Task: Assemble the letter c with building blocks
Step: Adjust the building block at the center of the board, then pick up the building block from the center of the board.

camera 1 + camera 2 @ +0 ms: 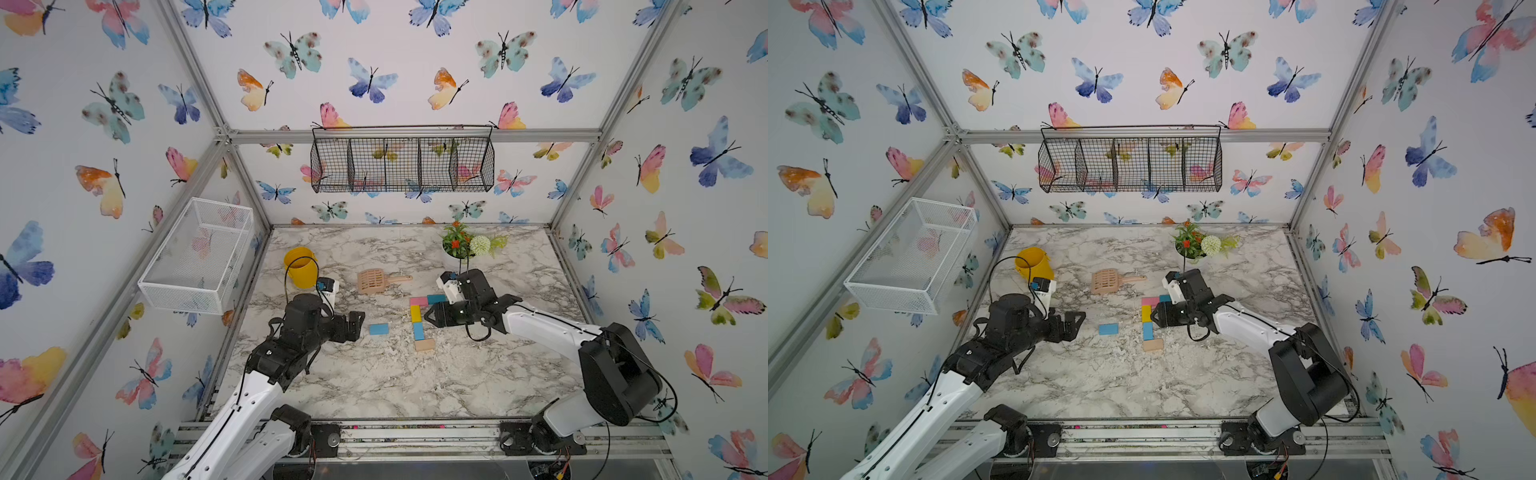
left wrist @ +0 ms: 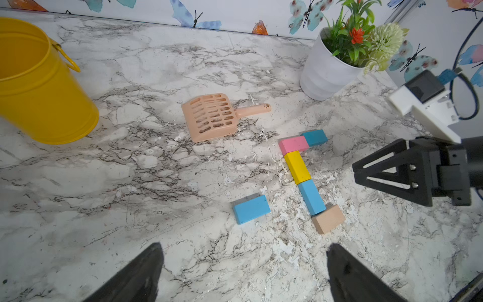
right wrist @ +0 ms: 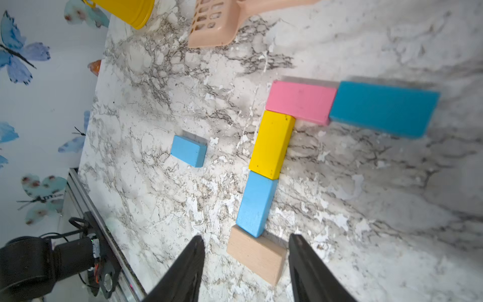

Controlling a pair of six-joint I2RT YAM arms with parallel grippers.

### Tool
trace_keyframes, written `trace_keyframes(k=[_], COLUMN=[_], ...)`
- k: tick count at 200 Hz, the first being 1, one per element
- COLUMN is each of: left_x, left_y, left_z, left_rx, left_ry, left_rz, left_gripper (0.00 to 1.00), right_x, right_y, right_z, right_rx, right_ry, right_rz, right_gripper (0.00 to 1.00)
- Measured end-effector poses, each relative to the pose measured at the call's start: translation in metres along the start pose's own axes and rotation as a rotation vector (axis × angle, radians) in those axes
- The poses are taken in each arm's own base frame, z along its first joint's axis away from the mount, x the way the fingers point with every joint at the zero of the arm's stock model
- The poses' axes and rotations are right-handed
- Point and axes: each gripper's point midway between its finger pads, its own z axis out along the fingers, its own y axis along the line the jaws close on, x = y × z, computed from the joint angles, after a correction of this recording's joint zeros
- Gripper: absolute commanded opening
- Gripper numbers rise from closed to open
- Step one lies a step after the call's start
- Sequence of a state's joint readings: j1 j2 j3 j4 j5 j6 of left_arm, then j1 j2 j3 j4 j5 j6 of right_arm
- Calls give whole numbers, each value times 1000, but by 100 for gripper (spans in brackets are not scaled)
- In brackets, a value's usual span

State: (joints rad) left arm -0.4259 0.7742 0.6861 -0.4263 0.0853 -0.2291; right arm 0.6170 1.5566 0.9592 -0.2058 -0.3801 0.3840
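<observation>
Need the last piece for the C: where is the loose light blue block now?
In a top view the loose light blue block lies flat on the table between the left gripper and the C's spine, touching neither.

I've got a peach scoop (image 2: 210, 117) lying flat on the marble table (image 2: 117, 188), ahead of the left fingers (image 2: 136, 277) and well apart from them. A yellow bucket (image 2: 39, 86) stands upright to their left. A potted plant (image 2: 337, 57) stands far ahead to their right, near the back wall (image 2: 146, 10).
</observation>
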Motion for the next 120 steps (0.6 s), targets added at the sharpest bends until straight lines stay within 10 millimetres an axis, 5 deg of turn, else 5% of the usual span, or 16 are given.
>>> trace_keyframes(k=[44,120], left_x=[-6,-9], left_y=[5,5], left_z=[-6,-11], left_rx=[-31,-34], left_ry=[-35,-59], left_rz=[-6,-9], left_gripper=[99,100], right_x=[-21,3], right_y=[35,68], right_z=[21,87], right_rx=[-15,-72], right_ry=[61,202], right_rz=[-283,-722], right_gripper=[56,62])
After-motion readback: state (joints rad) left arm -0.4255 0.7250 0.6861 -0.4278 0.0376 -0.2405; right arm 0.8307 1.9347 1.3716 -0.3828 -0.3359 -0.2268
